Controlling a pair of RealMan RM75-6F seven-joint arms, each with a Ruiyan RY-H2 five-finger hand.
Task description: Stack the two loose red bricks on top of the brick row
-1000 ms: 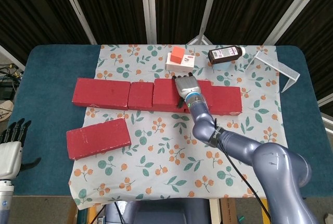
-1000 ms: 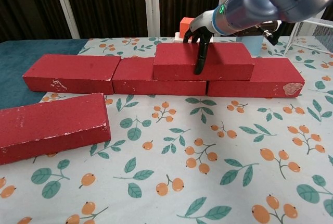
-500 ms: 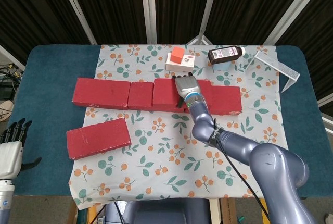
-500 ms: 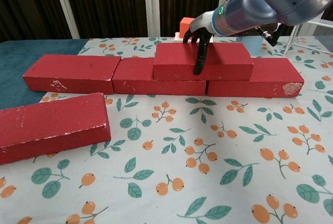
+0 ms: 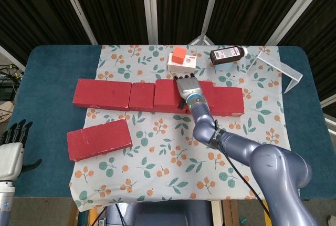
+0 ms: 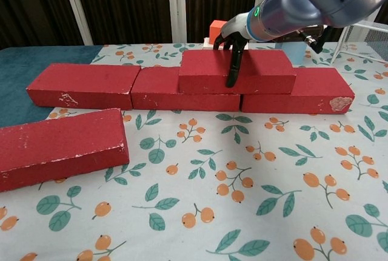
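Note:
Three red bricks lie end to end as a row (image 5: pixel 102 93) (image 6: pixel 85 85) across the floral cloth. A red brick (image 5: pixel 167 93) (image 6: pixel 206 70) sits on top of the row, over the joint between the middle and right bricks. My right hand (image 5: pixel 188 85) (image 6: pixel 233 30) grips this top brick, fingers over its back edge and thumb down its front face. The other loose red brick (image 5: pixel 98 139) (image 6: pixel 57 145) lies flat at the front left, apart from the row. My left hand (image 5: pixel 11 150) hangs open off the table's left front corner, holding nothing.
Behind the row stands an orange cube on a white box (image 5: pixel 180 55) (image 6: pixel 216 28). A dark bottle (image 5: pixel 228 54) lies at the back right, with a white wire rack (image 5: pixel 281 68) (image 6: pixel 364 30) beyond it. Blue table (image 5: pixel 47 68) borders the cloth.

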